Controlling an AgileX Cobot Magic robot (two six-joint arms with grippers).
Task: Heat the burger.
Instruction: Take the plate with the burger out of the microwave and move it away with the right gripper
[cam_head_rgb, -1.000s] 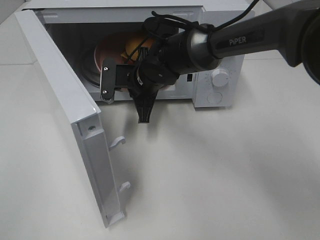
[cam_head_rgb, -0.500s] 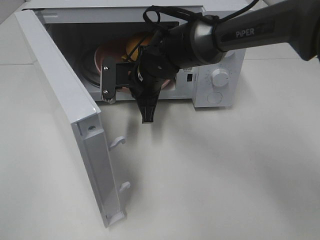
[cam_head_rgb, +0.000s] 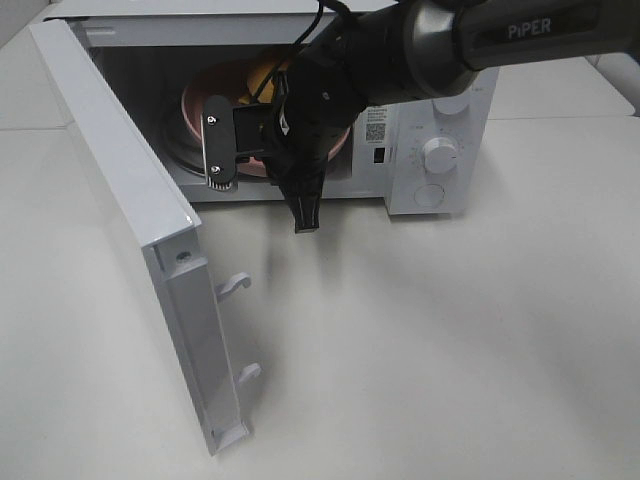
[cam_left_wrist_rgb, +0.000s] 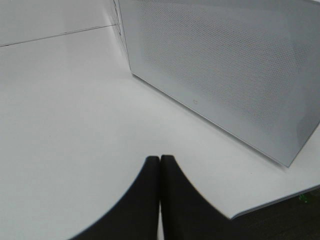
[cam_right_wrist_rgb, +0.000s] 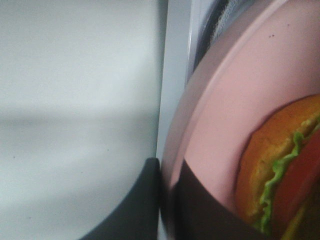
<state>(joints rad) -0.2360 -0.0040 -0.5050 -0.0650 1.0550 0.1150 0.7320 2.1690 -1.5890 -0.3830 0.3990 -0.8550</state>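
The burger (cam_head_rgb: 263, 78) lies on a pink plate (cam_head_rgb: 205, 97) inside the open microwave (cam_head_rgb: 440, 110). Only a bit of its golden bun shows behind my right arm. My right gripper (cam_head_rgb: 303, 195) reaches in from the right and is shut on the plate's near rim. In the right wrist view its dark fingers (cam_right_wrist_rgb: 145, 200) pinch the plate (cam_right_wrist_rgb: 225, 110) edge, with the burger's (cam_right_wrist_rgb: 280, 170) bun, lettuce and tomato close by. My left gripper (cam_left_wrist_rgb: 160, 170) is shut and holds nothing, over the white table beside the microwave's perforated wall (cam_left_wrist_rgb: 225, 65).
The microwave door (cam_head_rgb: 130, 200) stands wide open to the left, its latch hooks sticking out toward the table. Two knobs (cam_head_rgb: 440, 155) sit on the control panel at the right. The white table (cam_head_rgb: 420, 340) spreads in front.
My right arm has moved up and back toward the microwave, with the plate and burger still about where they were in the cavity. The left gripper's earlier state is not shown.
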